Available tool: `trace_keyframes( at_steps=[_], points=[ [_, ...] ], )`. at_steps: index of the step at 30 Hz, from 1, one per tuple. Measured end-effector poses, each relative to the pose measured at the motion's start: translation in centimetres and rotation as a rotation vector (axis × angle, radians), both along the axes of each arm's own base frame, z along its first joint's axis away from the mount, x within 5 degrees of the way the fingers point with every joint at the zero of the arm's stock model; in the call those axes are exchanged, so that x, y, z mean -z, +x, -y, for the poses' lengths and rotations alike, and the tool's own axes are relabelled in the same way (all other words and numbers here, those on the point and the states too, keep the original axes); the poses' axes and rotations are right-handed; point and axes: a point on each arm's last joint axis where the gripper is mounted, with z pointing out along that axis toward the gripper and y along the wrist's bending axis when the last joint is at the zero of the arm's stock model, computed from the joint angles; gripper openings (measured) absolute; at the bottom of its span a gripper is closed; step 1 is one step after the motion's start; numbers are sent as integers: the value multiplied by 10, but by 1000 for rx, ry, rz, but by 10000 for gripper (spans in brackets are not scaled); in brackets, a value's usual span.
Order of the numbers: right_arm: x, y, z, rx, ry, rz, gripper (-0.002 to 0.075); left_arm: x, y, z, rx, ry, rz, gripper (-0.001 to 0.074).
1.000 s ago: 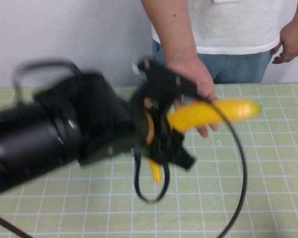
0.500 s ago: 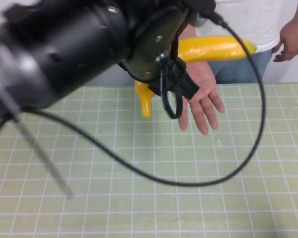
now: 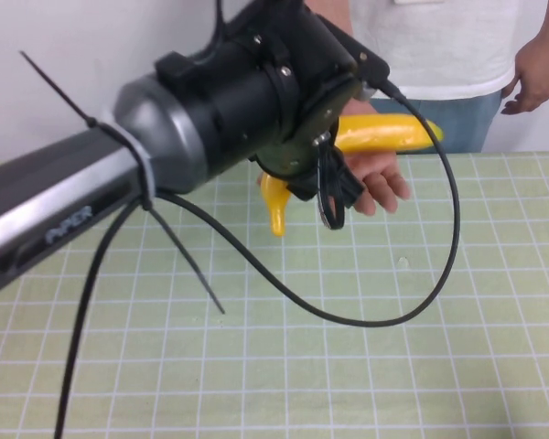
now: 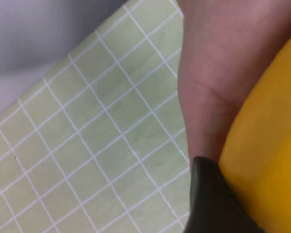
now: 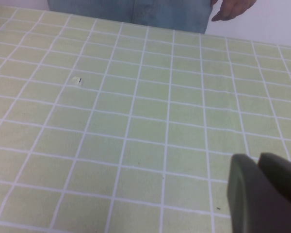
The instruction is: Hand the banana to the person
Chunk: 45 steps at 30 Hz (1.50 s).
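Surface: green cutting mat [image 3: 421,347] with white grid, covers the table; plain white wall behind.
Left arm: reaches across the high view from lower left up toward the far edge, raised above the mat; black cable [image 3: 444,229] loops off it and hangs down in front.
Left gripper [image 3: 334,151]: raised near the far side of the mat, right at the person's palm; closed on the banana around its middle.
Left fingers: 1 dark fingertip [image 4: 211,199] in the left wrist view, pressed against the yellow skin; the other finger hidden.
Banana [image 3: 384,133]: held off the mat, roughly level; 1 end points to robot's right past the gripper, the other end drops down below the gripper on the robot's left side.
Banana vs hand: lies over the open palm; contact cannot be told from the high view; left wrist view shows skin directly beside the peel.
Person [image 3: 439,46]: stands at the far edge, white T-shirt, blue jeans, head out of frame.
Person's hand [image 3: 384,174]: stretched out over the mat, palm up, fingers spread, under the banana.
Other hand [image 3: 535,78]: hangs by the hip at the right edge of the high view.
Right gripper [image 5: 264,194]: raised over bare mat, well apart from the banana; only 1 grey-green corner in the right wrist view, finger state cannot be told.
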Motion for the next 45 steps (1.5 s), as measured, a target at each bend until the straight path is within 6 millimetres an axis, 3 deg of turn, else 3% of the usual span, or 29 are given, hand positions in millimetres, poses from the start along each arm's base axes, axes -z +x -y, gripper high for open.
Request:
trace_keyframes(
  at_steps=[6, 11, 16, 22, 25, 27, 29, 32, 37, 45],
  points=[
    [0, 0, 0, 0, 0, 0, -7, 10, 5, 4, 5, 30, 5, 298],
    [0, 0, 0, 0, 0, 0, -7, -1, 7, 0, 0, 67, 31, 514],
    [0, 0, 0, 0, -2, 0, -7, -29, 3, -5, 11, 83, 66, 586],
    [0, 0, 0, 0, 1, 0, -7, -94, -24, -36, 5, -21, 160, 593],
    [0, 0, 0, 0, 1, 0, -7, -128, -45, -58, 18, -91, 202, 533],
    [0, 0, 0, 0, 1, 0, -7, -147, -61, -73, 30, -160, 211, 407],
    [0, 0, 0, 0, 1, 0, -7, -161, -77, -88, 45, -213, 214, 218],
    [0, 0, 0, 0, 1, 0, -7, -170, -98, -109, 57, -252, 214, 67],
    [0, 0, 0, 0, 1, 0, -7, -149, -130, -143, 24, -263, 144, 11],
    [0, 0, 0, 0, 1, 0, -7, -85, -177, -192, -58, -380, 90, 3]
  ],
)
